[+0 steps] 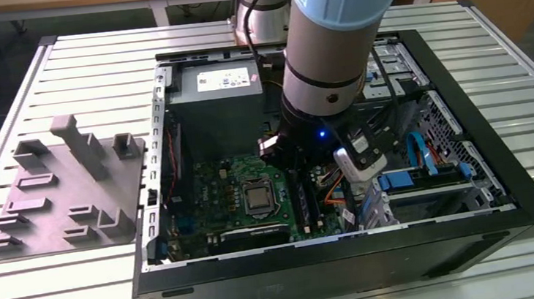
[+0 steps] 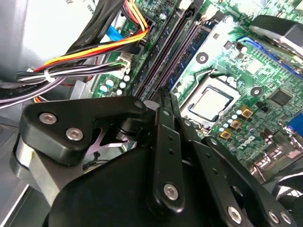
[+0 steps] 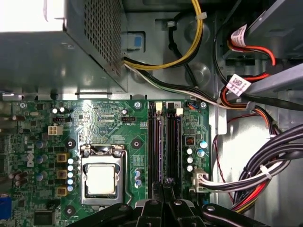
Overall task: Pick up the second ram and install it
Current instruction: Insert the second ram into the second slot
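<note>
My gripper hangs from the arm inside the open computer case, low over the motherboard. In both wrist views its black fingers stand pressed together, and the gripper sits directly above the long dark ram slots beside the processor socket. The slots run away from the fingertips. I cannot make out a ram stick between the fingers, nor whether sticks sit in the slots.
A grey holder block lies on the slatted table at the exterior view's left. The power supply fills the case's back left corner. Cable bundles and the drive cage crowd the side next to the slots.
</note>
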`<state>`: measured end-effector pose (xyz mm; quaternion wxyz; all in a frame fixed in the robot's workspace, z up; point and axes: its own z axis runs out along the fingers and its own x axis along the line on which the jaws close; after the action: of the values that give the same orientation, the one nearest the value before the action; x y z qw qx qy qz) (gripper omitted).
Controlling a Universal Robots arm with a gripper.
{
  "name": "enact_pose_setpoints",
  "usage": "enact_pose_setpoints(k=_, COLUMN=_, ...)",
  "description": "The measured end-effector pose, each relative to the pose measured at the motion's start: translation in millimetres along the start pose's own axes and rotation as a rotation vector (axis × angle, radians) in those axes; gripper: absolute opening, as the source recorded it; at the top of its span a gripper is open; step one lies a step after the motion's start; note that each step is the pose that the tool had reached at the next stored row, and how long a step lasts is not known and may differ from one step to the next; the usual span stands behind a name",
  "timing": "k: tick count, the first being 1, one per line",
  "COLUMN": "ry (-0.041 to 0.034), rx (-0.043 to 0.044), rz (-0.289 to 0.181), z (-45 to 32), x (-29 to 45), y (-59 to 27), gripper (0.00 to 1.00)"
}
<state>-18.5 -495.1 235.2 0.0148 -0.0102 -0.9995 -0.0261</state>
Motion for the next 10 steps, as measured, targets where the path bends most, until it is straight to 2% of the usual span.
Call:
enact_pose_setpoints(k=1, ry=-0.0003, rx=0.0014, rz=0.000, z=0.2, x=0.0, y=0.1, gripper=0.11)
enact_pose_setpoints(k=4, ry=-0.0005, rx=0.0216, rz=0.001, z=0.0, x=0.0, y=0.0, gripper=0.11)
enact_pose_setpoints(k=10, ry=-0.0006, rx=0.0227, rz=0.001, z=0.1, x=0.0, y=0.4, gripper=0.11)
